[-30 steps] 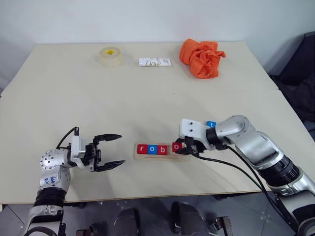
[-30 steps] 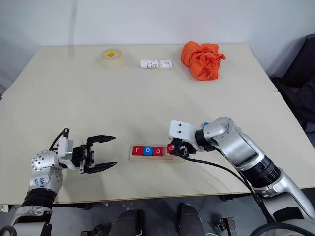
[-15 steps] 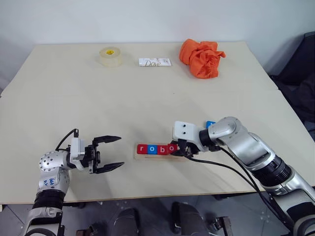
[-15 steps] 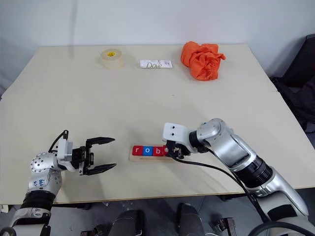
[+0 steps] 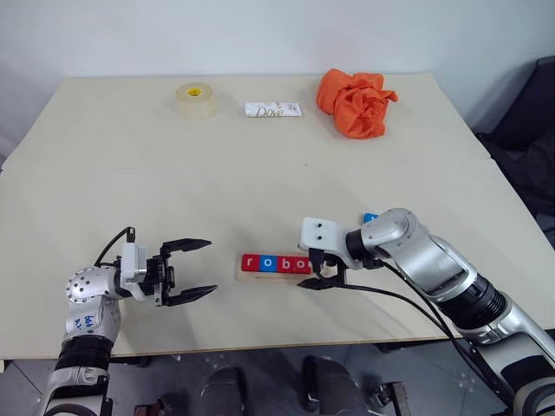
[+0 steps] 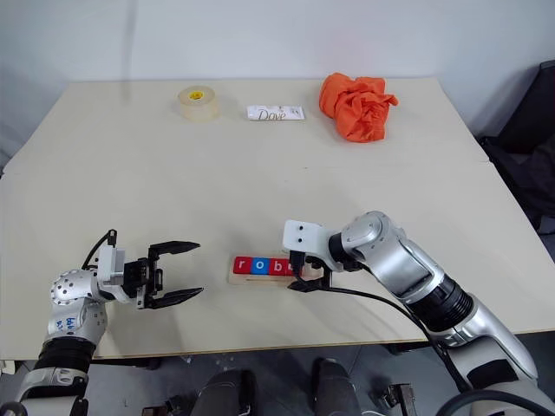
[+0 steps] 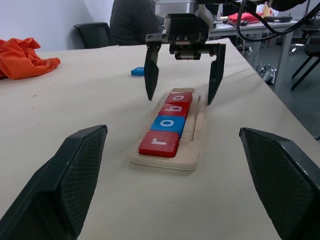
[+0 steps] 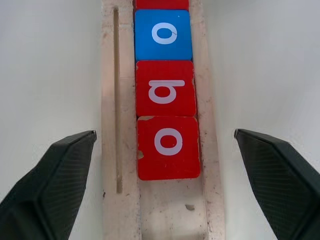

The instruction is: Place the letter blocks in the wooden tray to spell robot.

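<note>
Pale surface (image 5: 260, 173): four tiles (image 8: 167, 90) sit in the tray (image 7: 192, 145). Right gripper (image 7: 183, 75) is spread, empty, straddling them; left gripper (image 5: 186, 270) is spread too. Tiles could be knocked askew if the arm is lifted crookedly

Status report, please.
Both end effectors open: right above wooden tray, left idle. Four blocks placed; blue block remains on table. Nothing obstructing.

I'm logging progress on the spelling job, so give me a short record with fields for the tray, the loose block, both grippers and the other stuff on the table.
tray: wooden tray holds four letter blocks reading r, o, b, o
loose block: blue block on the table, apart from the tray
right gripper: open, over the last red o
left gripper: open, empty
other items: tape roll, white packet, orange cloth
</note>
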Controlling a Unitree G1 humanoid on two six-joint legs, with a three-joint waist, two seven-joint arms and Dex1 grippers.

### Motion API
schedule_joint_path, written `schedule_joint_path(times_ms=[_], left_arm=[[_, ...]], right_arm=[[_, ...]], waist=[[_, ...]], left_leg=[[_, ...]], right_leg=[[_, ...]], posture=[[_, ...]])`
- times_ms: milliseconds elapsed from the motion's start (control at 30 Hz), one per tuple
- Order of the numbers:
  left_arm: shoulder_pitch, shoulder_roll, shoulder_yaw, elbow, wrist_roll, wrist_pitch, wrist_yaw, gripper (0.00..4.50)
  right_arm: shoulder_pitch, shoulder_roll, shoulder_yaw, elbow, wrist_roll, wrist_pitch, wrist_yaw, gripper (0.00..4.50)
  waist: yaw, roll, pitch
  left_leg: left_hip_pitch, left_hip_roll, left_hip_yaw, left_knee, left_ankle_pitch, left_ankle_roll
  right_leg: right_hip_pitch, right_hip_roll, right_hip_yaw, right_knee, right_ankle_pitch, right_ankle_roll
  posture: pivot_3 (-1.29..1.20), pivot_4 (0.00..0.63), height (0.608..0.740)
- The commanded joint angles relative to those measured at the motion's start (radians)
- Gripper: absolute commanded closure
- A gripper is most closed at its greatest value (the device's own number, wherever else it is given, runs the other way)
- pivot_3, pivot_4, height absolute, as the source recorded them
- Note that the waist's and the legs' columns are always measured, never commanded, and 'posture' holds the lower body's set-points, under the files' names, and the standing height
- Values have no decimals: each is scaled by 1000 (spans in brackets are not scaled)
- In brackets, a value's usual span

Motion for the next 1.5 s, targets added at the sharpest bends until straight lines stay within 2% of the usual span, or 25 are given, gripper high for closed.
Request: schedule_joint_path(times_ms=[33, 167, 267, 500, 533, 633, 1167, 1333, 1500], left_arm=[[5, 3, 15, -24, -2, -16, -48, 0], [-3, -3, 10, -17, 1, -18, -47, 0], [-7, -7, 7, -15, 2, -17, -47, 0], [-9, -6, 5, -16, 2, -14, -49, 0], [-9, -6, 5, -16, 3, -13, -49, 0], [4, -4, 6, -32, 0, -9, -45, 0], [59, 7, 21, -94, -5, 14, -25, 0], [42, 1, 16, -81, -1, 14, -26, 0], [21, -9, 7, -57, 4, 10, -34, 0]], right_arm=[[-16, -17, -56, -60, 25, 17, 5, 64], [23, -10, -98, -99, 59, 24, -10, 64], [66, -6, -139, -146, 109, 10, -2, 649], [107, -17, -127, -170, 150, -17, 14, 3073], [109, -16, -121, -160, 145, -25, 13, 3542], [110, -10, -100, -121, 128, -54, 12, 4480], [89, 21, -65, 35, 65, -166, 5, 4480], [116, 10, -122, -65, 140, -111, 18, 4480], [205, -40, -199, -170, 214, -87, 30, 4480]], waist=[[0, 0, 0], [0, 0, 0], [1, 0, 0], [0, 0, 0], [0, 0, 0], [0, 0, 0], [0, 0, 0], [1, 0, 0], [3, 0, 0]], left_leg=[[0, 0, 0, 0, 0, 0], [0, 0, 0, 0, 0, 0], [0, 0, 0, 0, 0, 0], [0, 0, 0, 0, 0, 0], [0, 0, 0, 0, 0, 0], [0, 0, 0, 0, 0, 0], [0, 0, 0, 0, 0, 0], [0, 0, 0, 0, 0, 0], [0, 0, 0, 0, 0, 0]], right_leg=[[0, 0, 0, 0, 0, 0], [0, 0, 0, 0, 0, 0], [0, 0, 0, 0, 0, 0], [0, 0, 0, 0, 0, 0], [0, 0, 0, 0, 0, 0], [0, 0, 0, 0, 0, 0], [0, 0, 0, 0, 0, 0], [0, 0, 0, 0, 0, 0], [1, 0, 0, -1, 0, 0]], posture=[[0, 150, 740], [0, 150, 740], [0, 150, 740], [0, 150, 740], [0, 150, 740], [0, 150, 740], [0, 150, 740], [0, 150, 740], [0, 150, 740]])
